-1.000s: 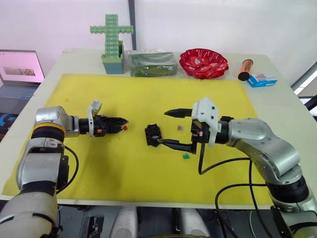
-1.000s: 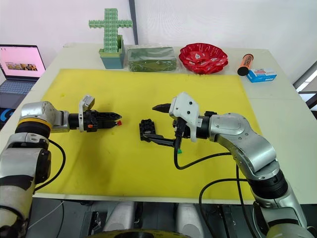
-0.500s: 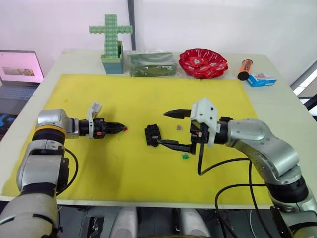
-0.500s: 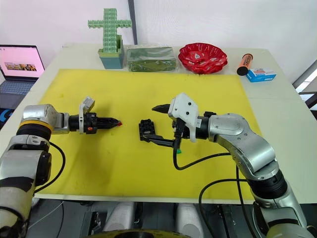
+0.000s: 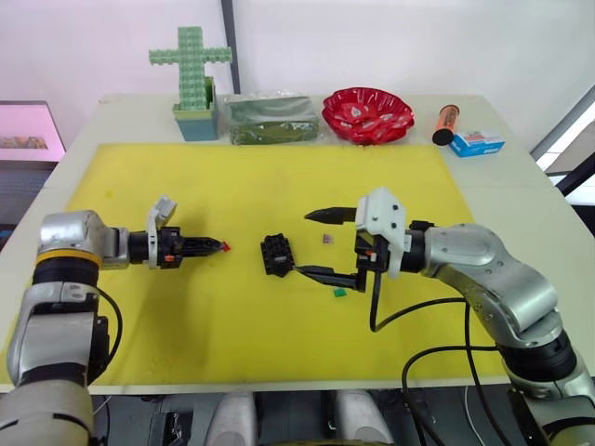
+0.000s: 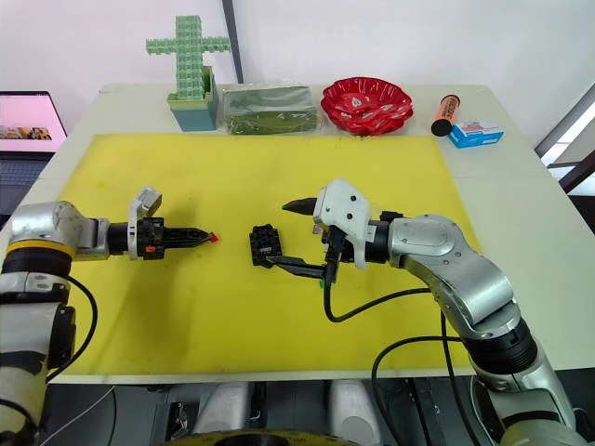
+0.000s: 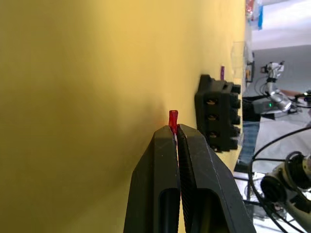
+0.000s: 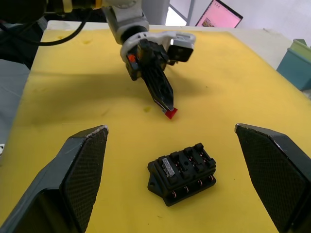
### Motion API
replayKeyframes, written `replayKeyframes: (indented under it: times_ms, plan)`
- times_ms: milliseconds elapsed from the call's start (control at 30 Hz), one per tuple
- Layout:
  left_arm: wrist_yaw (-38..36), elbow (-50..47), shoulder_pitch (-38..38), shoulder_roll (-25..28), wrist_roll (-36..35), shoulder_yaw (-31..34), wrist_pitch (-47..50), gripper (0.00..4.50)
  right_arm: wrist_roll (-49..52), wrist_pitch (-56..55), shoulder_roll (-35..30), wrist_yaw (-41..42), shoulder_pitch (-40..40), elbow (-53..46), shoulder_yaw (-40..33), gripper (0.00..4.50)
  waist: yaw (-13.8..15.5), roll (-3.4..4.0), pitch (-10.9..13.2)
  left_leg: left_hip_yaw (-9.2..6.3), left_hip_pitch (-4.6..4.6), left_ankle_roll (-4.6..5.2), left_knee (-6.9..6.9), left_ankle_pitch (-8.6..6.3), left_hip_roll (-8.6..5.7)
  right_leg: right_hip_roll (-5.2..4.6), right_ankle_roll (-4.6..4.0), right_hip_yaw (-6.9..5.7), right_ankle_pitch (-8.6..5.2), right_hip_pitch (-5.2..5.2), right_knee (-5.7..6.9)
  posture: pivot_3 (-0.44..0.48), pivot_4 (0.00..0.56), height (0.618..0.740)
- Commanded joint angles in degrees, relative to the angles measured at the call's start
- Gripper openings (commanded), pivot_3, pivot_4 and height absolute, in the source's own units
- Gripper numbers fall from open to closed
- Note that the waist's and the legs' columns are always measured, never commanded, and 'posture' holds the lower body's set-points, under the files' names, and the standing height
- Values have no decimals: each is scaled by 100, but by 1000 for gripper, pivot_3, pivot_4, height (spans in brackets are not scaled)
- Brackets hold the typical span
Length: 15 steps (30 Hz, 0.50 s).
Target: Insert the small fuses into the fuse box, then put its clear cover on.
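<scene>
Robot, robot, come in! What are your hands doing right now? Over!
Left gripper shut on red fuse, short of fuse box. Right gripper open above the mat, to the right of the box. Green fuse loose on mat. Path clear.

Red fuse (image 7: 173, 119): mostly hidden between L gripper (image 7: 176, 133) fingers, only tip shows. Green fuse (image 5: 341, 292) partly behind R gripper's (image 5: 314, 243) near finger; in right eye view barely a speck. Purple fuse (image 5: 326, 240) too small to make out shape. Fuse box (image 5: 276, 254) slots: can't tell if any filled from head views. Clear cover: can't pick it out w/ certainty. Laptop (image 6: 26, 122) cut off at left edge.
</scene>
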Motion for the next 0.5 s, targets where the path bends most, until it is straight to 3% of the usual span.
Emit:
replayKeyframes:
  times_ms: [33,200,300,400,500]
  plan:
    - [883,-1625,884,-178,-936,1399,559,10,25,-113,36,11,-2,-102,-124,4500,-4,0,0,4,3,1,-1,-1,5,-6,0,2,0,-1,2,0,150,740]
    - [2422,-4290,2038,-1690,-1641,3540,563,10,26,-158,65,36,-8,-60,-100,4500,73,-7,-1,-1,2,0,10,-1,11,-33,0,-3,0,8,5,0,150,740]
    - [3029,-5006,2877,-2174,-2687,3892,563,10,14,-215,125,70,-49,35,-56,4500,47,-21,-9,0,6,-2,13,-1,3,-43,-7,-2,-1,17,-3,0,150,740]
    - [4054,-5491,3006,-3163,-3458,4705,563,10,0,-261,157,115,-55,97,-20,4500,67,-17,-10,-5,15,-2,8,-2,-1,-59,-19,0,-7,21,-6,0,150,740]
    - [5153,-6189,3382,-4080,-4094,4893,431,10,14,-256,195,121,-77,116,-7,4500,90,-23,-12,-19,11,-2,18,-2,-4,-59,-23,-14,-9,37,-19,0,150,740]
